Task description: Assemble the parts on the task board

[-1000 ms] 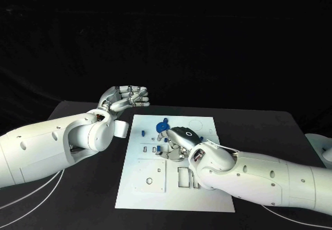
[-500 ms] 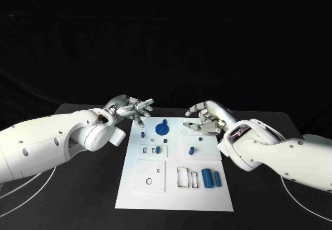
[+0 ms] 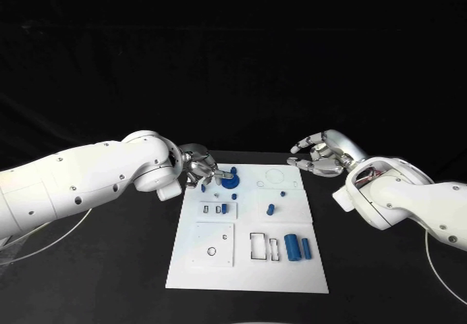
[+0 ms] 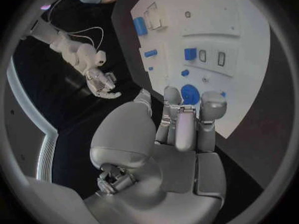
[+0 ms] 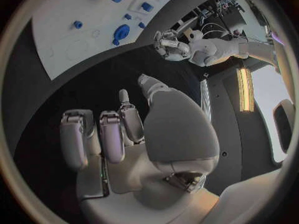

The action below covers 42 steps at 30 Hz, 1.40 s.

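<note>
Your left hand (image 3: 200, 169) has its fingers (image 4: 177, 115) curled together above the task board's (image 3: 292, 270) far left corner, beside the round blue part (image 3: 229, 180); you can't quite tell whether they touch it. Your right hand (image 3: 324, 154) hangs off the board's far right corner, fingers (image 5: 102, 134) apart, holding nothing. Two blue cylinders (image 3: 297, 249) lie near the board's right edge on its white surface.

Left robot hand (image 3: 200, 167) hides the task board's (image 3: 248, 270) far left corner and part of the round blue part (image 3: 229, 180) beside its fingertips. Whether they touch it: cannot tell. Small parts beyond too tiny to identify.
</note>
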Each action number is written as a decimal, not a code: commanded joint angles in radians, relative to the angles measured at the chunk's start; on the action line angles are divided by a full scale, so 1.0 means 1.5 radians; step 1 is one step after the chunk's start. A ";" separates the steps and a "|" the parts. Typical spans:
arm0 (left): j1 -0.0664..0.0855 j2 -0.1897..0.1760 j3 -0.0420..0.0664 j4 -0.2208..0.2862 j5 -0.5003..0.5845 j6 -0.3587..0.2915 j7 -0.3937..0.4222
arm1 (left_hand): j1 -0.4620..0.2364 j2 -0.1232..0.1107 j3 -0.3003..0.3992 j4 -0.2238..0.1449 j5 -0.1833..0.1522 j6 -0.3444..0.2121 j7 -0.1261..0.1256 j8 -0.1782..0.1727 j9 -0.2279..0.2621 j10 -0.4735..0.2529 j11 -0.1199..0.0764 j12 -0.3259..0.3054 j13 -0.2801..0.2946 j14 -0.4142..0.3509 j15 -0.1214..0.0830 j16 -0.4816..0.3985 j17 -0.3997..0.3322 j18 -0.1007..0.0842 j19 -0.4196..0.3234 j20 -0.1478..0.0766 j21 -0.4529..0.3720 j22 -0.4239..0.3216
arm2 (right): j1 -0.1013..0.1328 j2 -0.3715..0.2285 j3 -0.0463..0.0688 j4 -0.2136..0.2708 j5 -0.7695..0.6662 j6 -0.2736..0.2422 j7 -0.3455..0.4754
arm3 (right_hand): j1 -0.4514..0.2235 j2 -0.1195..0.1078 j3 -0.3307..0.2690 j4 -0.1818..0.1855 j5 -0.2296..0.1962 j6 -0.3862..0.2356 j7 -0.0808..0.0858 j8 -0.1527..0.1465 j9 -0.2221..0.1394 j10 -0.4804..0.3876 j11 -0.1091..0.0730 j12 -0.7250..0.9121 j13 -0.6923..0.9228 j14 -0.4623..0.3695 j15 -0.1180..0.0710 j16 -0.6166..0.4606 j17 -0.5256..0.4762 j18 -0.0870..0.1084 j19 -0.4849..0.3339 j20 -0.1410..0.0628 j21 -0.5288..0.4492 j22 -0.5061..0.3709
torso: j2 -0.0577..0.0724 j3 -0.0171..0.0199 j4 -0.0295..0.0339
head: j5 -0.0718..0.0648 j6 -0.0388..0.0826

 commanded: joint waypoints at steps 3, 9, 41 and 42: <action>0.009 0.032 -0.005 -0.025 -0.093 0.077 -0.065 | -0.012 -0.006 -0.006 0.001 -0.002 -0.005 -0.001 0.008 0.005 -0.003 0.001 0.009 0.009 0.021 -0.003 0.003 0.008 -0.012 0.001 0.001 0.006 0.003 | 0.001 -0.003 0.000 -0.005 0.007 0.023 -0.008 | -0.006 -0.001 0.001 0.007 0.009 0.000 0.000 0.003 0.001 -0.001 -0.004 -0.001 0.033 0.051 -0.005 -0.004 0.099 0.006 0.032 -0.003 -0.003 0.138 | -0.005 0.0032 0.0026 | 0.000 -0.004; 0.015 0.065 -0.013 -0.052 -0.107 0.113 -0.074 | -0.031 -0.007 -0.020 0.001 -0.002 -0.009 0.000 0.013 0.011 -0.005 0.002 0.019 0.020 0.024 -0.002 0.010 0.020 -0.013 0.000 0.002 0.010 0.009 | 0.002 -0.006 0.000 -0.008 0.004 0.025 -0.014 | -0.008 -0.002 0.000 0.010 0.013 0.000 0.000 0.004 0.002 -0.001 -0.004 -0.001 0.032 0.050 -0.005 -0.005 0.097 0.006 0.032 -0.003 -0.004 0.137 | -0.005 0.0034 0.0040 | 0.001 -0.007; 0.008 0.143 -0.047 -0.134 -0.086 0.187 -0.083 | -0.008 0.010 -0.006 0.000 0.000 -0.025 0.004 0.012 0.018 -0.035 0.006 0.005 0.007 0.027 0.003 0.024 0.042 -0.015 -0.003 0.007 0.022 0.024 | 0.002 0.004 0.000 -0.024 0.021 0.017 0.000 | -0.004 -0.007 0.007 0.016 0.041 -0.011 0.000 0.008 0.003 -0.028 -0.004 -0.036 0.000 0.042 -0.006 -0.020 0.065 0.016 0.009 -0.004 -0.040 0.113 | -0.002 0.0020 0.0040 | 0.001 -0.026; 0.008 0.144 -0.047 -0.134 -0.086 0.189 -0.083 | -0.008 0.010 -0.005 0.000 0.000 -0.025 0.004 0.012 0.018 -0.036 0.006 0.005 0.007 0.027 0.003 0.024 0.042 -0.015 -0.004 0.007 0.022 0.023 | 0.002 0.004 0.000 -0.024 0.021 0.018 0.000 | -0.004 -0.007 0.007 0.016 0.041 -0.011 0.000 0.008 0.003 -0.028 -0.004 -0.036 0.000 0.042 -0.006 -0.020 0.065 0.016 0.009 -0.004 -0.040 0.113 | -0.002 0.0019 0.0042 | 0.001 -0.027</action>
